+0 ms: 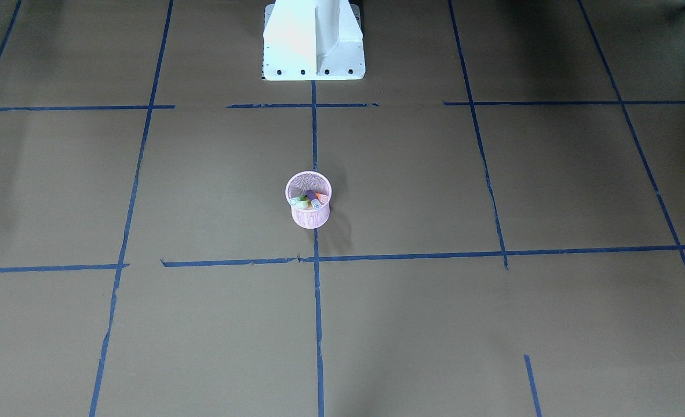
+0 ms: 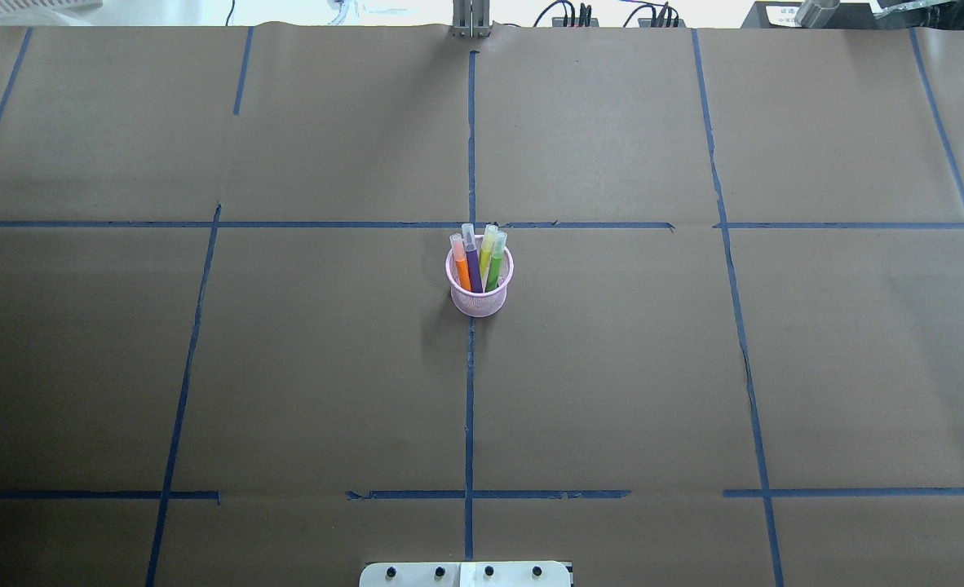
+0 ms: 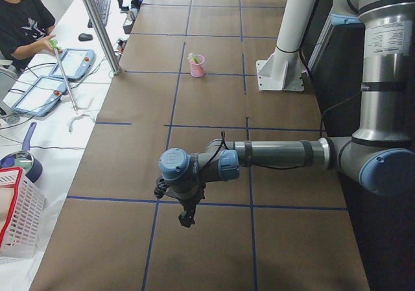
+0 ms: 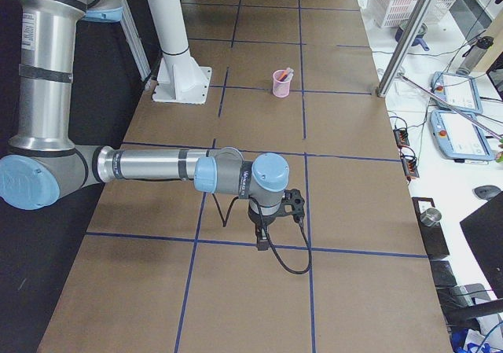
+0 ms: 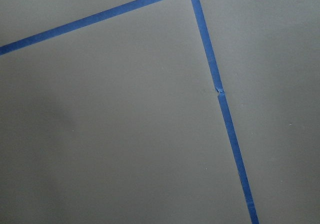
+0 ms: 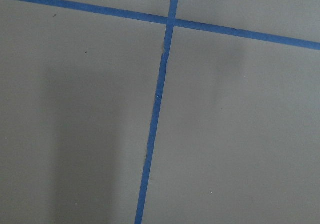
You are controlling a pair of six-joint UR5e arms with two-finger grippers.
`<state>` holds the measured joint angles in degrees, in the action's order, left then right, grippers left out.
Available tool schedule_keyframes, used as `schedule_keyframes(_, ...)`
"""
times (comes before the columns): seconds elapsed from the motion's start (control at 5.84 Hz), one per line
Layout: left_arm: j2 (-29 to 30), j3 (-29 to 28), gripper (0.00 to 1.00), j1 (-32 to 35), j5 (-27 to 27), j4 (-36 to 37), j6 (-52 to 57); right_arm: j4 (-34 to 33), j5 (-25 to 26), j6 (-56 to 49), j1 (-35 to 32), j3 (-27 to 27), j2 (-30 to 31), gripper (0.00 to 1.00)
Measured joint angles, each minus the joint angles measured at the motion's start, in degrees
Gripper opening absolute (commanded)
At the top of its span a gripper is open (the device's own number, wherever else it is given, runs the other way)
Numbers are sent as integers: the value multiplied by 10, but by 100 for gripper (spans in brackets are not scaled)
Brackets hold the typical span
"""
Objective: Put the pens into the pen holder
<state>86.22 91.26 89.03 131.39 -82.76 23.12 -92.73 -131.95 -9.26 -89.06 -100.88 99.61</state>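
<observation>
**In the pen holder: all pens in, arms well off**

At table ctr, the pen holder point(image 2: 479, 303) stands upright on a blue tape line point(image 2: 470, 391). Every pen in sight is inside it: orange pen point(image 2: 462, 273), purple pen point(image 2: 473, 267), green pen point(image 2: 495, 265), plus a yellow-green pen point(image 2: 488, 249). Caps are up, leaning to the holder's rim on the side away from the robot. No pen shows lying on the table point(image 2: 286, 367) around the holder. Judgement: collecting looks done, and the step in hand is just the wrap-up.

The left gripper point(image 3: 187, 218) hangs high over the table, well apart from the holder on the robot's left. The right gripper point(image 4: 262, 241) hangs likewise on the holder's other side. Both show only in side views, so whether they're open or closed can't be told. Wrist cams show only bare paper & tape.

To do it well, both arms shd hold off from the holder. It's light mesh w/ pens sticking out above the rim, so it prob. tips easily. Any retreat shd go up & away from the holder, never across it.
</observation>
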Motion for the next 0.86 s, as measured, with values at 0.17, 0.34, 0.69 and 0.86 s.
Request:
schedule_keyframes(0.17, 0, 0, 100, 0, 0, 1, 0, 34, 0, 5, 1, 8, 9, 100)
schedule_keyframes(0.34, 0, 0, 100, 0, 0, 1, 0, 46, 0, 9, 1, 11, 11, 100)
schedule_keyframes(0.69, 0, 1, 100, 0, 0, 1, 0, 48, -4, 13, 2, 12, 8, 100)
schedule_keyframes(0.86, 0, 1, 100, 0, 0, 1, 0, 49, -4, 13, 2, 12, 7, 100)
